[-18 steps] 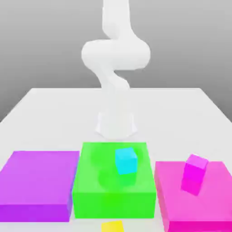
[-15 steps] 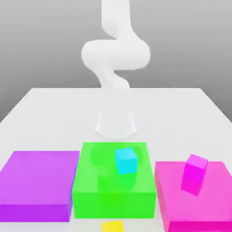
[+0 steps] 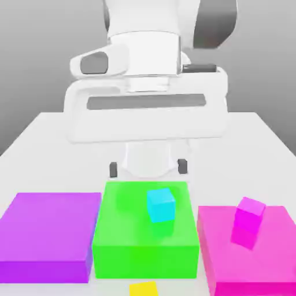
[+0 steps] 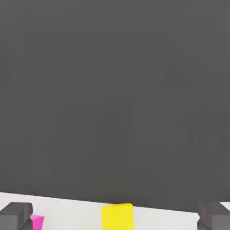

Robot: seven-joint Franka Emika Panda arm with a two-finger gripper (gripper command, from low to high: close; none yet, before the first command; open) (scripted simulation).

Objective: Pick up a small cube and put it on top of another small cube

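Observation:
The small yellow cube (image 3: 143,288) lies on the white table in front of the green block, at the exterior view's lower edge. The small cyan cube (image 3: 160,204) sits tilted on top of the green block (image 3: 124,245). My gripper (image 3: 148,167) hangs over the green block's far edge, behind and above the cyan cube. It is open, with its two dark fingertips (image 3: 114,169) wide apart and nothing between them. In the hand view, the yellow cube (image 4: 117,216) shows between the grey fingertips (image 4: 15,215) of the gripper (image 4: 115,218), far off.
A flat purple block (image 3: 49,231) lies at the exterior view's left of the green block. A flat pink block (image 3: 272,254) at the right carries a small magenta cube (image 3: 248,219). The white table (image 3: 58,150) stretches behind the blocks.
The arm has swung from an upright pose so that the hand now looms large over the green block's far side. The cubes and blocks have not moved.

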